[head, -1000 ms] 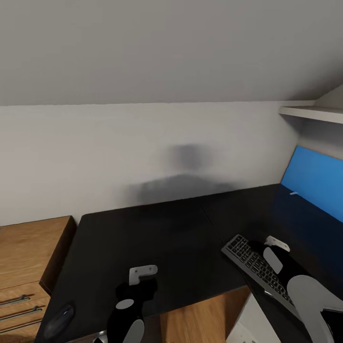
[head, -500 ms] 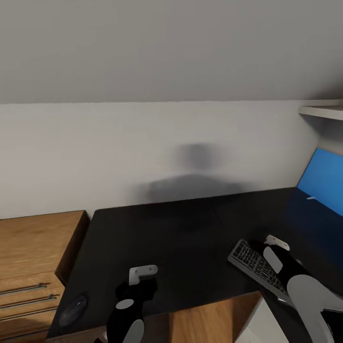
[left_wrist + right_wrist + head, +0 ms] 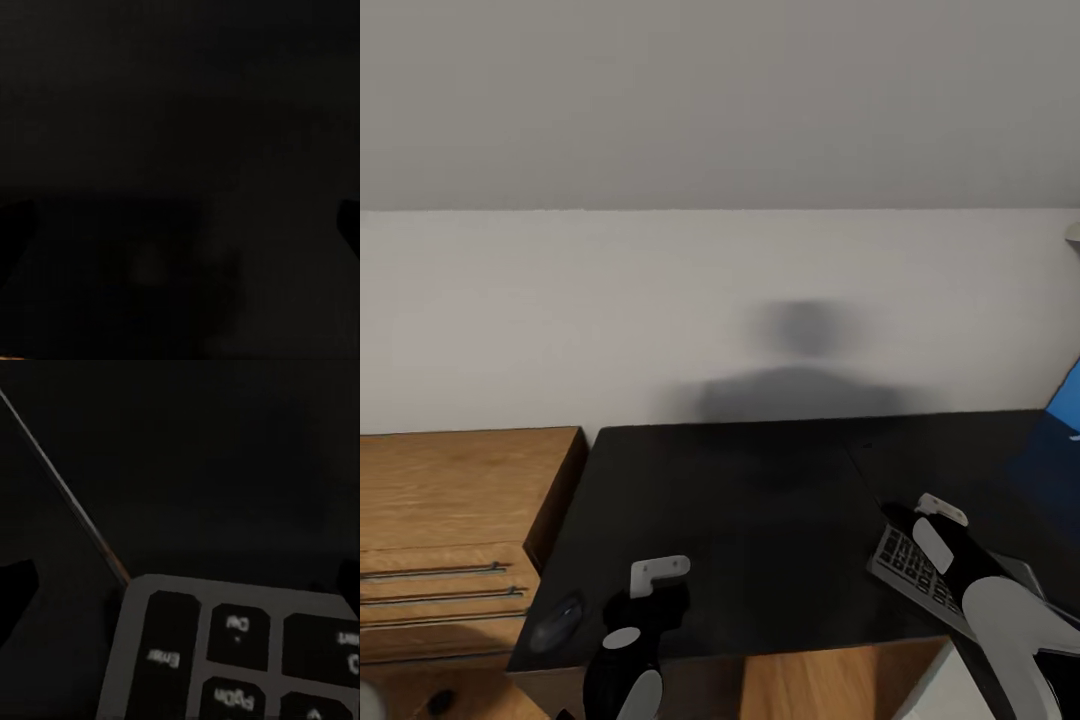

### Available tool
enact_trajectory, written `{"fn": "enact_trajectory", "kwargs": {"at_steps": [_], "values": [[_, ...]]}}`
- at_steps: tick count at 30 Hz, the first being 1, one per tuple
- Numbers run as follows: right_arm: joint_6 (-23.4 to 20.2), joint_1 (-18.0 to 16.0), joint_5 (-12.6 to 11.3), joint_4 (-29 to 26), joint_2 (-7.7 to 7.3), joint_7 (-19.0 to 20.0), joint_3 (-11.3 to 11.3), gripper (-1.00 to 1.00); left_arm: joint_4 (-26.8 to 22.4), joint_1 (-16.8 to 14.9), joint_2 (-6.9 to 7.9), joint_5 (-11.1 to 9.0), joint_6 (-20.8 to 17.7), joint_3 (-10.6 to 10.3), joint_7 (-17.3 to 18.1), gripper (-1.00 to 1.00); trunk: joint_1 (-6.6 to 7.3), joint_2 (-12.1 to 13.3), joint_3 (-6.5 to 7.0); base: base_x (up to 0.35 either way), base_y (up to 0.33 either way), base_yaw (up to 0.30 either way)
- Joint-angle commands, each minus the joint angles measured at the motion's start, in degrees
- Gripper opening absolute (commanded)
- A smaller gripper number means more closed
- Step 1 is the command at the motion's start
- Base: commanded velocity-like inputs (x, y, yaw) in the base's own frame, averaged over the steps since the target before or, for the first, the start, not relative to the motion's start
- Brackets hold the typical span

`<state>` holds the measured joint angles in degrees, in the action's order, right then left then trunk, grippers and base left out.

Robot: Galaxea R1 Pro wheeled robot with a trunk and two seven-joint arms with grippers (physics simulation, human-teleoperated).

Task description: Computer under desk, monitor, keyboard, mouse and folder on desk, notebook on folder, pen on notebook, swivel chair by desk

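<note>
The black top of the desk [image 3: 760,500] spans the middle of the head view. A dark mouse [image 3: 555,625] lies on its front left corner. The grey keyboard [image 3: 905,572] lies at an angle on the right part of the desk, partly under my right arm. My right gripper [image 3: 932,520] hovers open over the keyboard's corner [image 3: 225,660], with nothing between its fingers. My left gripper [image 3: 656,590] hangs open over bare desk top [image 3: 180,150], right of the mouse. The monitor, folder, notebook and pen are out of view.
A low oak drawer unit [image 3: 450,540] with metal bar handles stands against the desk's left end. A pale wall [image 3: 710,300] backs the desk under a sloped ceiling. A blue panel [image 3: 1068,430] shows at the right edge. Wood floor [image 3: 830,685] lies below the desk's front edge.
The head view has swung left, so the desk, keyboard and blue panel sit further right in the picture and more of the oak unit shows. Both arms hold the same pose.
</note>
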<state>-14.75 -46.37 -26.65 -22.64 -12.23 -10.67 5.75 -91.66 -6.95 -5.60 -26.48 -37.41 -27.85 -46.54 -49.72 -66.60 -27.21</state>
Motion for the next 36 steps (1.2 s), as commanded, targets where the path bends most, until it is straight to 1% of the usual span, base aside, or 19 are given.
{"fn": "enact_trajectory", "kwargs": {"at_steps": [1, 7, 20, 25, 33, 36], "values": [[-0.2, 0.1, -1.6, 0.9, 0.02, -0.2, 0.0, 1.0, -0.1, -0.1, -0.01, -0.5, -0.1, -0.1, -0.6, 1.0, -0.01, 0.0, -0.11, 0.0, 0.0, 0.245], [-0.2, 0.1, -1.6, 0.9, 0.02, -0.2, 0.1, 1.0, -0.2, -0.1, 0.05, -0.5, -0.1, 0.0, -0.6, 1.0, -0.01, 0.0, -0.26, 0.0, 0.0, 0.156], [-0.2, 0.1, -1.6, 0.9, 0.02, -0.1, 0.1, 1.0, -0.2, -0.1, 0.04, -0.5, -0.1, 0.0, -0.6, 1.0, -0.01, 0.0, -0.28, -0.001, 0.0, 0.009], [-0.3, 0.1, -1.6, 0.9, 0.02, -0.1, 0.1, 1.0, -0.2, -0.1, 0.06, -0.5, -0.1, 0.0, -0.6, 1.0, -0.01, 0.0, -0.28, -0.188, 0.0, 0.0], [-0.3, 0.1, -1.6, 0.9, 0.02, -0.1, 0.1, 1.0, -0.2, -0.1, 0.06, -0.5, -0.1, 0.0, -0.6, 1.0, -0.01, 0.0, -0.28, -0.033, 0.0, 0.0], [-0.3, 0.1, -1.6, 0.9, 0.02, -0.1, 0.1, 1.0, -0.2, -0.1, 0.06, -0.5, -0.1, -0.1, -0.6, 1.0, -0.01, 0.0, -0.28, -0.167, 0.0, 0.0]]}}
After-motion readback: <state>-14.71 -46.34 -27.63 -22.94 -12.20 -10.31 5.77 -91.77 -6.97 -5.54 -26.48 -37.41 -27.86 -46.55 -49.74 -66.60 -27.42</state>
